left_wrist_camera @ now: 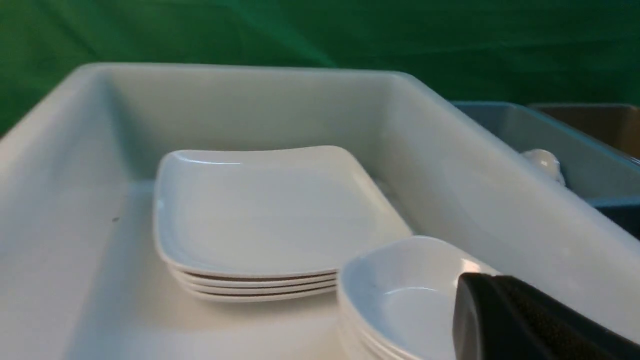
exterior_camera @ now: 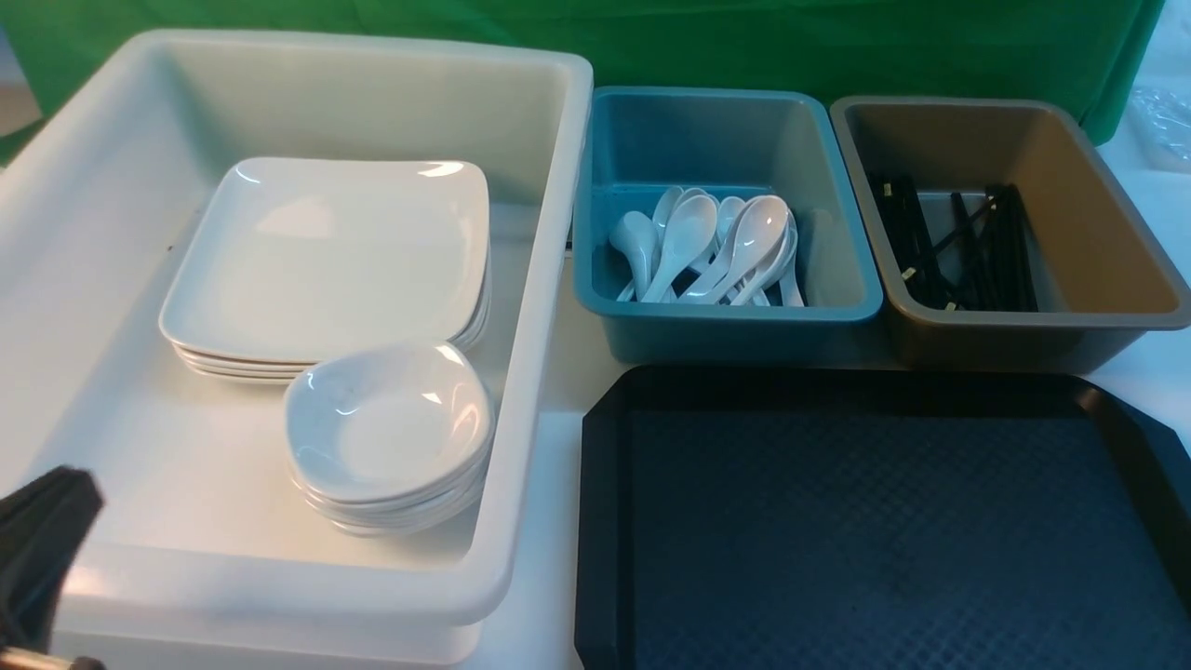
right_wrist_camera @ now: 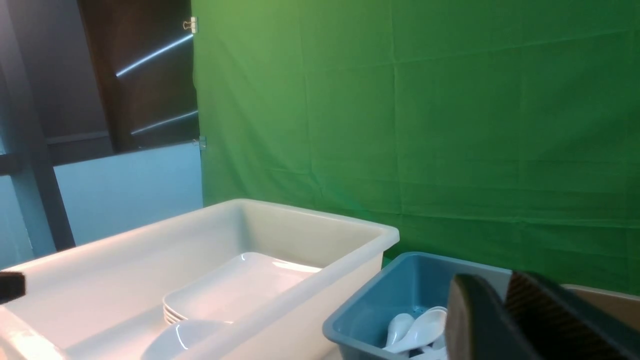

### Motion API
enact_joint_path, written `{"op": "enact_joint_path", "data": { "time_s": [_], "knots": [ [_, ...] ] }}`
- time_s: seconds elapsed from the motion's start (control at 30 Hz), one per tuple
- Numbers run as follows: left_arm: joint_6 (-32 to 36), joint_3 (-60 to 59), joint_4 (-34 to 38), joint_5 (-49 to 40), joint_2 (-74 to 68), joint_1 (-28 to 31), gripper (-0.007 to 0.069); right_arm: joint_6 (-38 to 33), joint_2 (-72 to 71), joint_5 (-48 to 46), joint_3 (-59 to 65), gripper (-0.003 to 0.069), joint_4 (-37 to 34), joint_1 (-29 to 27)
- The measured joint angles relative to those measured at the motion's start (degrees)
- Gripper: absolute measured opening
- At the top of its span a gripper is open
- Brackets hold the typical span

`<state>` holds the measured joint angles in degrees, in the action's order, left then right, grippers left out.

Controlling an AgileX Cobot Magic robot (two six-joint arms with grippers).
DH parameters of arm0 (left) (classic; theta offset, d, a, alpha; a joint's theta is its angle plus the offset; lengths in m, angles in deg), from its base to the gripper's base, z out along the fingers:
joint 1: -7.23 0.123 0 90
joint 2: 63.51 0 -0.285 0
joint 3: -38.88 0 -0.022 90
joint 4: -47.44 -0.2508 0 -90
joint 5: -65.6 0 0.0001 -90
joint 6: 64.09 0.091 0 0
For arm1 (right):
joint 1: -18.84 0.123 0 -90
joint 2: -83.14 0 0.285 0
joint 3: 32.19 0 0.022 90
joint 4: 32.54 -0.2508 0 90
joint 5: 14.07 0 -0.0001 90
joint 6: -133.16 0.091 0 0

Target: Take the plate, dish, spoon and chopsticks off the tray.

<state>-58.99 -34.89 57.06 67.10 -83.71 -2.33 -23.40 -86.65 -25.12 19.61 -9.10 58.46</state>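
- The left end effector [exterior_camera: 42, 549] sits low at the near left corner of the white tub [exterior_camera: 549, 279], jaws closed with nothing in them.
- The right end effector [right_wrist_camera: 505, 320] hangs outside the front view; a narrow gap shows between its fingers, nothing gripped.
- The tray [exterior_camera: 605, 521] lies bare on the worktop.
- The plate [exterior_camera: 326, 251] tops a stack in the tub, the dish [exterior_camera: 386, 423] on another stack just in front.
- The spoon [exterior_camera: 744, 247] lies among others in the blue bin.
- The chopsticks [exterior_camera: 968, 247] lie in the brown bin [exterior_camera: 1098, 270].
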Motion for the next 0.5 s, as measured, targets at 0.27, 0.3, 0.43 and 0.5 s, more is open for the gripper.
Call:
{"op": "enact_joint_path", "data": {
  "time_s": [0.27, 0.3, 0.43, 0.5],
  "knots": [
    [-0.8, -3.8, -4.5, -5.6, 11.6, 8.4, 0.0004, 0.0, 0.0, 0.0, 0.0, 0.0158, 0.0, 0.0],
    [-0.5, -3.8, -5.3, -6.8, 12.0, 8.5, 0.0004, 0.0, 0.0, 0.0, 0.0, 0.0160, 0.0, 0.0],
    [0.9, -3.8, -6.2, -11.3, 12.4, 8.5, 0.0004, 0.0, 0.0, 0.0, 0.0, 0.0165, 0.0, 0.0],
    [1.1, -3.8, -6.2, -13.2, 12.4, 8.5, 0.0004, 0.0, 0.0, 0.0, 0.0, 0.0169, 0.0, 0.0]
  ]
}}
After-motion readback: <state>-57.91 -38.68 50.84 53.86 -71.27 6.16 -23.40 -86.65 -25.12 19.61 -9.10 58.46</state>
